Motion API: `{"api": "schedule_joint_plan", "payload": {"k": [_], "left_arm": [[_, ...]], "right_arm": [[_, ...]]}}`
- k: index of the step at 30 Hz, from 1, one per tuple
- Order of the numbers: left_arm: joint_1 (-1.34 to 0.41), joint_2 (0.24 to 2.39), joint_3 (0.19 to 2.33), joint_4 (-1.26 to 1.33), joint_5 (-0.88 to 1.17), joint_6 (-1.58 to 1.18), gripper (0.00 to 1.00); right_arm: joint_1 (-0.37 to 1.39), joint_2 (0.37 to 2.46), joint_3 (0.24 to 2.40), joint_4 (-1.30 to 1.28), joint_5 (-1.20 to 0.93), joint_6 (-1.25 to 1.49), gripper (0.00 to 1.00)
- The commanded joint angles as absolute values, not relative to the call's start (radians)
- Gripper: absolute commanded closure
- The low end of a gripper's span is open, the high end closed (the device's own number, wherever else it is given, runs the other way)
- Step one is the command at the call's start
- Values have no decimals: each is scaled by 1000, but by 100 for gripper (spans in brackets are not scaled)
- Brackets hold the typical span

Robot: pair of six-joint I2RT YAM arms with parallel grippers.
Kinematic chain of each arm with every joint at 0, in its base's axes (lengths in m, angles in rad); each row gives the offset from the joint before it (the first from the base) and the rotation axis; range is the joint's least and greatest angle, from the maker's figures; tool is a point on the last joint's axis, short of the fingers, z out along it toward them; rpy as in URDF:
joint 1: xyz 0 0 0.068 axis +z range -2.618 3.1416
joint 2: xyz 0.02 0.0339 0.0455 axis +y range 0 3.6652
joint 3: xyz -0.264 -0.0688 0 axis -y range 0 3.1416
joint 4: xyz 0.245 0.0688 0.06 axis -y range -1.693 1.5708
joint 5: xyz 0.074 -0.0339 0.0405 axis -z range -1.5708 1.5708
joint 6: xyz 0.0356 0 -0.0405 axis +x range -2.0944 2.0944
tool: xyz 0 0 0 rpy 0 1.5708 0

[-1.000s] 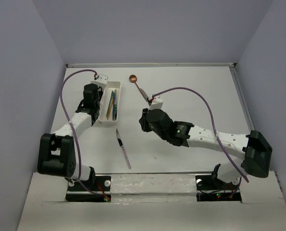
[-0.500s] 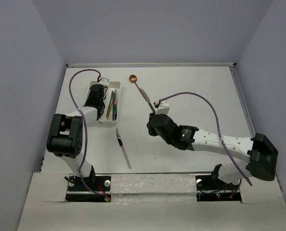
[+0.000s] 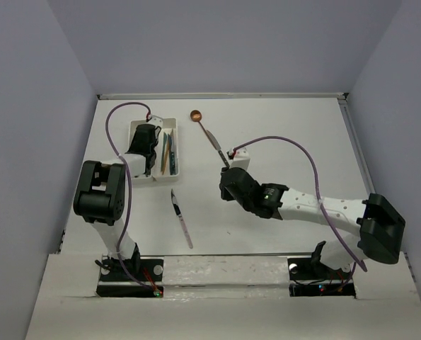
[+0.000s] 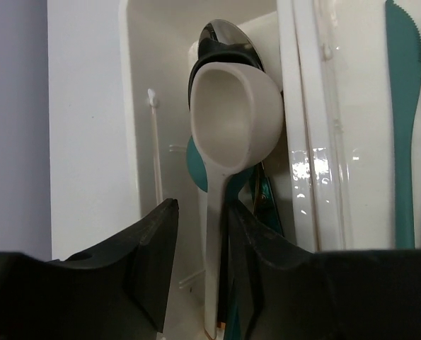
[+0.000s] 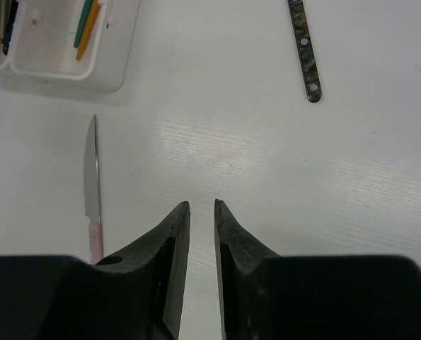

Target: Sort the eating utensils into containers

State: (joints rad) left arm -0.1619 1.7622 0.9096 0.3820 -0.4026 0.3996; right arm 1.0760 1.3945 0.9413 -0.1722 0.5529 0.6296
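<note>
Trays numbered two, both white; left one showed three stacked: beige spoon, teal spoon, dark shiny spoon; right one showed two: teal knife, orange piece; two lay loose on worktop: copper spoon, pink-handled knife.

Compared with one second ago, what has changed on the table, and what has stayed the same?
The left gripper pushed farther over the left tray and opened, letting go of the beige spoon, which now lies in it. The right gripper shifted slightly toward the near edge, holding nothing. The copper spoon and the pink-handled knife did not move.
</note>
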Motion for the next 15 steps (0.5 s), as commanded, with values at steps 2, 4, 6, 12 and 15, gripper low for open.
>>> {"api": "schedule_joint_plan", "payload": {"k": [2,4,6,12,15], "left_arm": [[-172,1700,945,364,-344,348,52],[-172,1683,945,351,-336,347,51],[-172,1664,950,342,-328,344,50],[-169,1620,960,328,-347,365,46],[-158,1589,960,333,-350,380,44]], "right_arm": [[1000,1446,994,-206,514,647,73],[979,1469,1003,-207,471,638,73],[960,1489,1026,-207,440,611,73],[960,1581,1115,-229,274,496,65],[1040,1618,1140,-238,296,491,57]]}}
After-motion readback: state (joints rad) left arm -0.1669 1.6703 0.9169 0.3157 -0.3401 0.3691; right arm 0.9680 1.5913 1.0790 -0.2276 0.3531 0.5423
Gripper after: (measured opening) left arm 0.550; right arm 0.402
